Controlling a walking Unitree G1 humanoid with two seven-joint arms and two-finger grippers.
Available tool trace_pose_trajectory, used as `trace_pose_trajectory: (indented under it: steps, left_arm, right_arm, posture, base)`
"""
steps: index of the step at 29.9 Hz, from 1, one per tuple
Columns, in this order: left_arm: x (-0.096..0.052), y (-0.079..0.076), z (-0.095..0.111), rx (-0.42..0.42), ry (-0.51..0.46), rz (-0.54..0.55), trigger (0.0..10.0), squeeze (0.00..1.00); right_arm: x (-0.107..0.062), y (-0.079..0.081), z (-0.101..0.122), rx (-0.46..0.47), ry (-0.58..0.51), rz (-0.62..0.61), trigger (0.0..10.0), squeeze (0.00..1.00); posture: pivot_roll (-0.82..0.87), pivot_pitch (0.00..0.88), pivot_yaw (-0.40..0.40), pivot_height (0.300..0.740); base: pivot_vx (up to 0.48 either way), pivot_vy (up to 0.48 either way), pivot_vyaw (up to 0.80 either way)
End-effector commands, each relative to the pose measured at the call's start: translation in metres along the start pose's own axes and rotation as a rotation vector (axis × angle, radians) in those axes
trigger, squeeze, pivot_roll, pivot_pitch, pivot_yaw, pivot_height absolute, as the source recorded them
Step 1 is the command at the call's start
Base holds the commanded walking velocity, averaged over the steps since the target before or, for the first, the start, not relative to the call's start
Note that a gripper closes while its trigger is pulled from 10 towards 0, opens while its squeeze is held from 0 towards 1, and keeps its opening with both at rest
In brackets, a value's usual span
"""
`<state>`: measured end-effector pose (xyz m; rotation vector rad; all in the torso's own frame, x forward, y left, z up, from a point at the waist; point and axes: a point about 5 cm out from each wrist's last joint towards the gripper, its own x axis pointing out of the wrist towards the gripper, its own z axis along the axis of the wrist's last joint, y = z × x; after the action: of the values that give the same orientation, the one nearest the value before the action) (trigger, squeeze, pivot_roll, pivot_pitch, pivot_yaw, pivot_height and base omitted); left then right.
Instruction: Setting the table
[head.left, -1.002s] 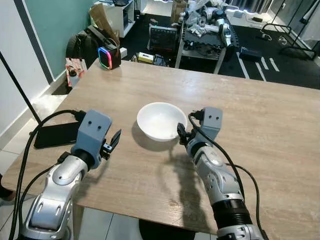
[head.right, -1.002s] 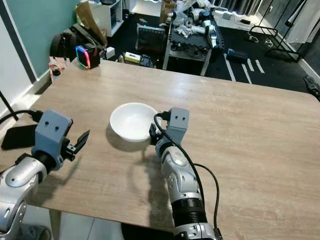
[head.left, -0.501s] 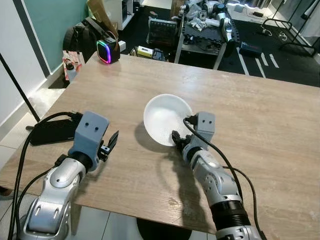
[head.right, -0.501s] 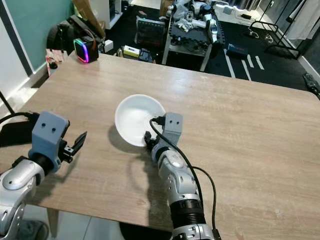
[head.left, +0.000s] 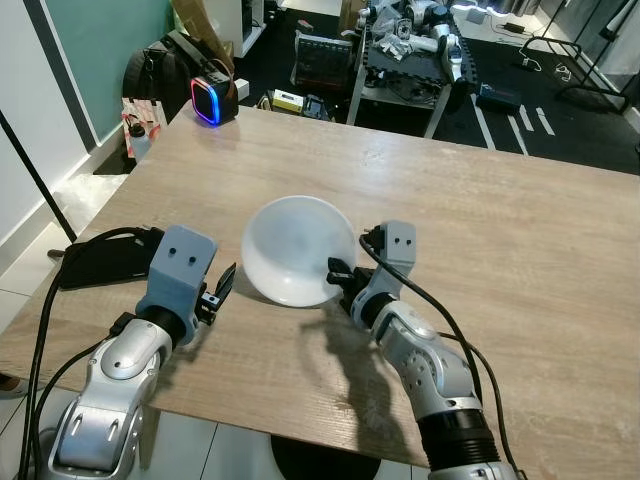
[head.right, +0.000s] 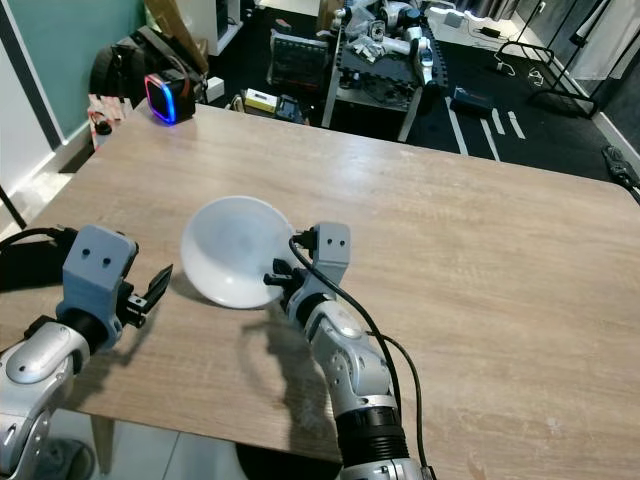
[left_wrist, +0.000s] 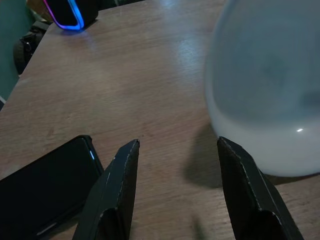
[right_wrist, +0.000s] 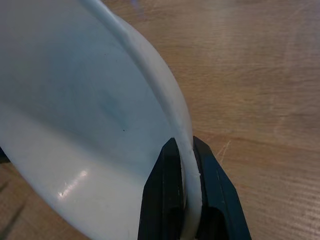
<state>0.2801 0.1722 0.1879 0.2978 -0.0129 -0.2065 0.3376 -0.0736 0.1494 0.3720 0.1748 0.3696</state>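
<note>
A white bowl (head.left: 297, 250) hangs tilted above a wooden table (head.left: 520, 240) at the centre of the left eye view, its near rim pinched between the two black fingers of the right gripper (head.left: 338, 278); the right wrist view shows those fingers (right_wrist: 162, 200) closed on either side of the bowl's thin edge, one inside and one outside; the bowl's shadow falls on the wood just below it, and the bowl appears lifted clear of the surface, its opening turned up toward the camera.

At lower left, the left gripper (head.left: 222, 287) hovers over the table just beside the bowl, apart from it; its fingers (left_wrist: 117, 185) stand spread wide in the left wrist view, holding nothing, with the bowl's rounded underside in the frame's upper right.

A black phone (head.left: 100, 262) lies flat at the table's left edge, near the left wrist; a small speaker with a glowing coloured ring (head.left: 213, 100) stands at the upper left, at the table's far corner; beyond the far edge, across the top of the frame, a dark cart loaded with equipment (head.left: 410, 60) sits on a dark floor.
</note>
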Motion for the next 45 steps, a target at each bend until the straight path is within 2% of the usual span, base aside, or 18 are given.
trace_pose_trajectory:
  steps: [1,6,9,12,13,14,16,17,18,20,23,25,29,35,45]
  left_arm:
    - [-0.002,-0.002,-0.004,-0.004,0.019,0.001,10.0,0.0]
    - [0.001,-0.002,-0.005,-0.006,0.017,0.001,10.0,0.0]
    - [0.004,-0.002,-0.005,-0.008,0.014,0.001,10.0,0.0]
    - [0.008,-0.002,-0.003,-0.015,0.003,0.004,10.0,0.0]
    - [0.01,-0.002,-0.001,-0.028,-0.007,0.01,10.0,0.0]
    - [0.01,-0.002,-0.001,-0.028,-0.007,0.01,10.0,0.0]
    - [0.013,-0.001,0.002,-0.057,-0.021,0.021,10.0,0.0]
    - [0.015,-0.001,0.004,-0.072,-0.029,0.024,10.0,0.0]
    - [0.018,-0.001,0.007,-0.082,-0.038,0.026,10.0,0.0]
    - [0.021,-0.003,0.01,-0.1,-0.049,0.02,10.0,0.0]
    - [0.023,-0.006,0.012,-0.105,-0.057,0.005,10.0,0.0]
    - [0.025,-0.008,0.013,-0.105,-0.059,-0.003,10.0,0.0]
    - [0.033,-0.015,0.012,-0.129,-0.063,0.016,10.0,0.0]
    - [0.036,-0.016,0.013,-0.15,-0.069,0.026,10.0,0.0]
    - [0.035,-0.012,0.013,-0.147,-0.073,0.035,10.0,0.0]
  right_arm:
    - [-0.005,-0.008,-0.014,0.025,0.05,-0.026,0.0,0.0]
    - [-0.011,-0.013,0.003,0.073,-0.053,-0.029,0.0,0.0]
    - [-0.017,-0.02,0.015,0.079,-0.123,-0.055,0.0,0.09]
    - [-0.025,-0.027,0.032,0.071,-0.217,-0.072,0.0,0.08]
    - [-0.03,-0.031,0.042,0.048,-0.279,-0.091,0.0,0.0]
    - [-0.03,-0.031,0.042,0.048,-0.279,-0.091,0.0,0.0]
    - [-0.039,-0.037,0.059,0.019,-0.378,-0.123,0.0,0.0]
    - [-0.046,-0.042,0.069,-0.001,-0.433,-0.148,6.1,0.0]
    - [-0.054,-0.046,0.079,-0.02,-0.485,-0.173,10.0,0.0]
    - [-0.066,-0.054,0.089,-0.043,-0.548,-0.219,10.0,0.0]
    - [-0.074,-0.059,0.091,-0.066,-0.565,-0.254,10.0,0.0]
    - [-0.079,-0.063,0.089,-0.084,-0.563,-0.275,10.0,0.0]
    - [-0.086,-0.074,0.071,-0.086,-0.523,-0.361,10.0,0.0]
    - [-0.087,-0.076,0.066,-0.085,-0.512,-0.375,10.0,0.0]
    - [-0.084,-0.078,0.063,-0.088,-0.493,-0.376,10.0,0.0]
  posture:
    - [0.12,0.111,-0.041,0.74]
    - [0.11,0.092,-0.034,0.74]
    - [0.1,0.073,-0.026,0.74]
    - [0.09,0.061,-0.018,0.74]
    - [0.08,0.049,-0.007,0.74]
    - [0.08,0.049,-0.007,0.74]
    - [0.07,0.035,0.009,0.74]
    - [0.06,0.025,0.022,0.74]
    - [0.04,0.011,0.04,0.74]
    - [0.03,0.006,0.051,0.74]
    - [0.01,0.0,0.071,0.74]
    - [0.0,0.0,0.076,0.74]
    - [-0.02,0.0,0.097,0.74]
    - [-0.03,0.0,0.1,0.74]
    - [-0.01,0.0,0.097,0.74]
  base:
    - [0.0,0.0,0.0]
    - [0.0,0.0,0.0]
    - [0.0,0.0,0.0]
    - [0.0,0.0,0.0]
    - [0.0,0.0,0.0]
    - [0.0,0.0,0.0]
    - [0.0,0.0,0.0]
    - [0.0,0.0,0.0]
    - [0.0,0.0,0.0]
    - [0.0,0.0,0.0]
    - [0.0,0.0,0.0]
    - [0.0,0.0,0.0]
    - [0.0,0.0,0.0]
    - [0.0,0.0,0.0]
    - [-0.311,0.0,0.0]
